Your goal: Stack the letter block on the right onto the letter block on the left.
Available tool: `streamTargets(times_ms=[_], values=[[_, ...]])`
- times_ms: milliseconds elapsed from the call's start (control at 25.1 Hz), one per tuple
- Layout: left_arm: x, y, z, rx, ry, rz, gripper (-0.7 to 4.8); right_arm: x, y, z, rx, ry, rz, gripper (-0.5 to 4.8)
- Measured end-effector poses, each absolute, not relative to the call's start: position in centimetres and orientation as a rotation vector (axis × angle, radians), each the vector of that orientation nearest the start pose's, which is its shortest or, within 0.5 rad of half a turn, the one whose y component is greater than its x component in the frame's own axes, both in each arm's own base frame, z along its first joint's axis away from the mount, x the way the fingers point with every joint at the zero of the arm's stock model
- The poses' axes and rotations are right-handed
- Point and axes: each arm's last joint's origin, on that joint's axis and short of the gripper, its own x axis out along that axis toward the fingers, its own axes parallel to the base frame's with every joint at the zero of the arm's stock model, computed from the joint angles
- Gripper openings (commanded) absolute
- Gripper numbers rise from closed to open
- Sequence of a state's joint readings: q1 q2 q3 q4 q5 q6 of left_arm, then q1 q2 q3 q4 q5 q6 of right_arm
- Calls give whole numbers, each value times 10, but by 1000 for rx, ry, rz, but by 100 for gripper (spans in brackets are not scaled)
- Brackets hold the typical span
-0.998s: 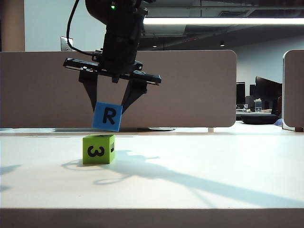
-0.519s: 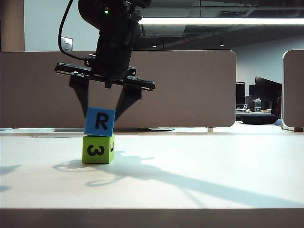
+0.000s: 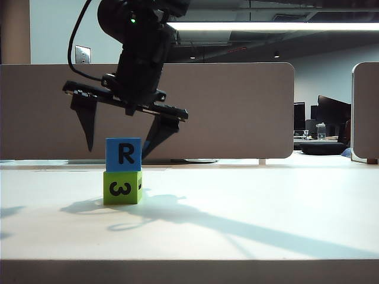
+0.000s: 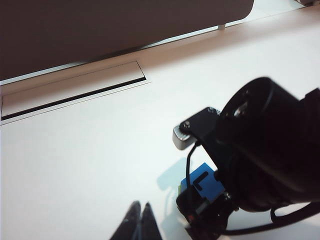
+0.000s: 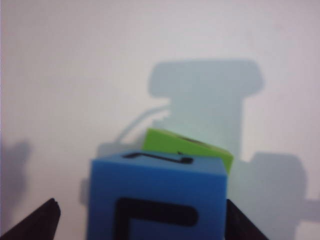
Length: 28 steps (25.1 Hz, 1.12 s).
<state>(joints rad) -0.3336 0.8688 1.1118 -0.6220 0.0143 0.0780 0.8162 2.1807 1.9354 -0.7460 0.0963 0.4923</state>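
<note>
The blue letter block (image 3: pixel 123 154) marked R rests squarely on top of the green letter block (image 3: pixel 122 187), which stands on the white table. My right gripper (image 3: pixel 117 151) hangs over the stack, open, with a finger down each side of the blue block. One finger (image 3: pixel 89 127) stands clear of it; the other (image 3: pixel 155 137) is close beside it. From the right wrist the blue block (image 5: pixel 155 200) sits between the spread fingertips (image 5: pixel 37 225), the green block (image 5: pixel 190 147) peeking out beyond. My left gripper (image 4: pixel 141 206) is shut and empty, short of the stack (image 4: pixel 202 182).
A beige partition (image 3: pixel 237 109) runs along the table's far edge, with a slot in the table (image 4: pixel 75 95) in front of it. The right arm's dark body (image 4: pixel 270 150) looms over the stack in the left wrist view. Its shadow lies across the table (image 3: pixel 237 228).
The right gripper carried the tilted blue block down and left onto the green block, then spread its fingers. The blue block now sits level on its own.
</note>
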Motion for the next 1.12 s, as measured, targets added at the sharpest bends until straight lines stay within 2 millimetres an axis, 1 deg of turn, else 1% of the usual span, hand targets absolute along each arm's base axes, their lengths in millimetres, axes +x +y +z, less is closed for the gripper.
streamTargets(times_ms=[40, 80, 120, 160, 240, 279, 319, 359, 399, 519, 559, 599, 639, 758, 838, 878, 958, 998, 1038, 1078, 1118], values=[[154, -54, 386, 137, 364, -358, -5, 331, 346, 249, 10, 1002, 418, 441], [154, -54, 386, 137, 366, -358, -5, 333, 345, 256, 21, 985, 419, 441], [153, -54, 386, 138, 369, -358, -5, 339, 342, 274, 47, 942, 424, 441], [153, -54, 386, 138, 371, -358, -5, 343, 338, 286, 50, 916, 423, 441], [153, -53, 386, 138, 372, -359, -5, 348, 330, 302, 29, 887, 408, 441], [152, -53, 386, 138, 369, -359, -5, 351, 323, 311, -34, 878, 427, 437], [151, -53, 387, 137, 364, -358, -5, 353, 313, 318, -125, 882, 445, 379], [150, -52, 387, 137, 362, -358, -5, 356, 301, 323, -170, 912, 414, 327], [150, -52, 387, 137, 362, -358, -5, 357, 296, 324, -184, 932, 397, 247], [150, -52, 387, 137, 362, -358, -5, 361, 269, 330, -211, 1019, 329, 79], [150, -52, 387, 137, 363, -358, -5, 361, 263, 332, -216, 1039, 313, 16], [150, -52, 387, 137, 362, -358, -5, 359, 254, 336, -226, 1053, 290, -9], [150, -52, 387, 137, 362, -358, -5, 357, 249, 341, -237, 1054, 282, -8], [150, -52, 387, 137, 359, -358, -5, 339, 238, 371, -272, 987, 310, -8], [149, -52, 388, 136, 354, -360, -5, 321, 228, 399, -286, 910, 329, -8], [149, -52, 389, 134, 348, -363, -5, 309, 221, 416, -289, 862, 334, -8], [149, -52, 389, 130, 341, -370, -5, 288, 206, 444, -284, 783, 334, -8], [148, -53, 390, 122, 340, -381, -5, 268, 191, 465, -274, 726, 325, -8], [147, -55, 390, 111, 343, -401, -5, 254, 180, 477, -268, 691, 321, -8], [146, -60, 389, 111, 346, -443, -5, 230, 165, 493, -268, 642, 336, -8], [143, -63, 389, 115, 349, -473, -5, 215, 158, 502, -268, 607, 349, -8]])
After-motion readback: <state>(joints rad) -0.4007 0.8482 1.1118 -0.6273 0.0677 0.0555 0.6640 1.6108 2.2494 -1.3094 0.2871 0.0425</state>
